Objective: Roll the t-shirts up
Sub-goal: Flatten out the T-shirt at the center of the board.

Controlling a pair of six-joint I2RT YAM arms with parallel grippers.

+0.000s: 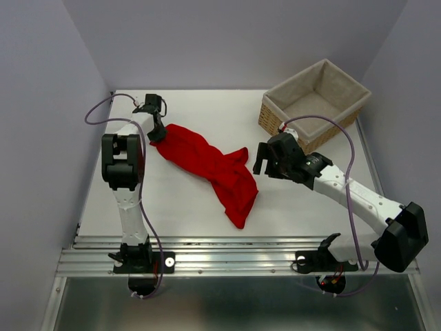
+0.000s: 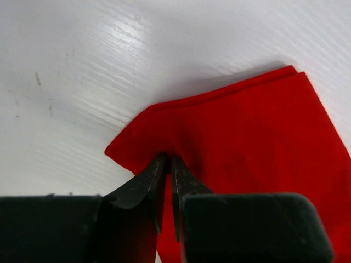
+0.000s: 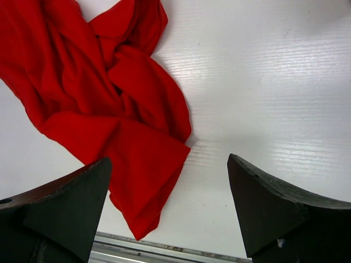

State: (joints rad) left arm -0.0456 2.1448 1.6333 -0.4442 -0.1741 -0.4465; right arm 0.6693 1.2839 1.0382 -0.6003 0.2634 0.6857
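Observation:
The red t-shirt (image 1: 207, 162) lies crumpled in a long diagonal band across the middle of the white table. My left gripper (image 1: 158, 134) is at its far left end. In the left wrist view the left gripper (image 2: 169, 159) has its tips pinched together on a small ridge of the t-shirt (image 2: 247, 137) near a corner of the cloth. My right gripper (image 1: 265, 162) hovers just right of the shirt's near end. In the right wrist view the right gripper (image 3: 167, 160) is wide open with nothing held, and the t-shirt (image 3: 109, 109) lies bunched to its left.
A wicker basket (image 1: 275, 122) with a beige liner stands at the back right, just behind the right arm. A metal rail (image 1: 227, 248) runs along the table's near edge. Grey walls close in the left, right and back.

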